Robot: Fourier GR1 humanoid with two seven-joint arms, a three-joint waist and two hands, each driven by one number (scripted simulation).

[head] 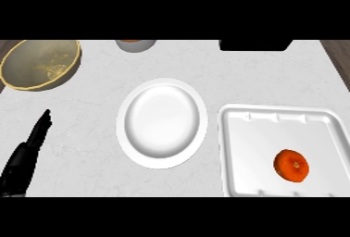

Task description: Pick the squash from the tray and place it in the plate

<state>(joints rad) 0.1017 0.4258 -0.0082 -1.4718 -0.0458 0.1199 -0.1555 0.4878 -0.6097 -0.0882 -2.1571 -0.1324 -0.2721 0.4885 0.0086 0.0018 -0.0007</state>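
The squash (292, 165) is seen lying near the middle of the tray (254, 152), which is set at the lower right of the frame on the surface (82, 115). The plate (162, 121) is laid at the centre, just left of the tray, with only a narrow strip of surface between the two rims, so the carry is judged to be short. The left robot hand (24, 157) is seen at the lower left, released, fingers straight and pointing up the frame, grasping nothing and apparently at rest. The right robot hand is not shown. The tray's raised wall is judged to need clearing before the squash is moved across. A bowl (41, 65) at the upper left, what looks like a cup (134, 45) at the top and a dark block (254, 45) at the upper right are placed well apart from that path.
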